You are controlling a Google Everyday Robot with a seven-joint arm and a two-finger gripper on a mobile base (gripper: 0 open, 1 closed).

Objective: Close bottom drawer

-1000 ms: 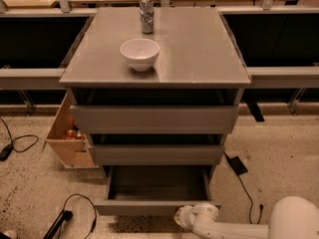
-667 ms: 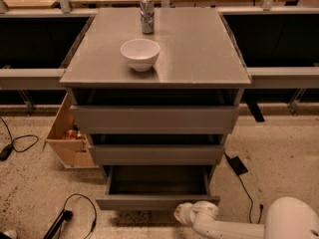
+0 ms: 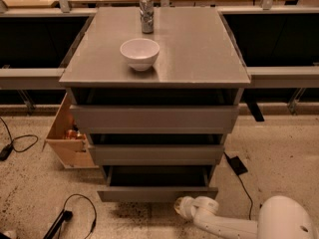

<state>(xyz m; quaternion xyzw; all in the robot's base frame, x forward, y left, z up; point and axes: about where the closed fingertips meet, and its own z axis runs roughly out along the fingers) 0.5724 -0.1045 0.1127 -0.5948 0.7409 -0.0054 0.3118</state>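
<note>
The bottom drawer is the lowest grey front of the grey cabinet. It stands pulled out a little, with a dark strip of its tray showing behind the front. My gripper is at the end of the white arm, low at the bottom right, right at the drawer front near its right end. The two wider grey drawer fronts above it also stand slightly out.
A white bowl and a metal can stand on the cabinet top. A light brown open box stands on the floor at the cabinet's left side. Black cables lie on the speckled floor at left and right.
The bottom drawer has slid inward, so much less of its tray shows. My gripper has followed it toward the cabinet.
</note>
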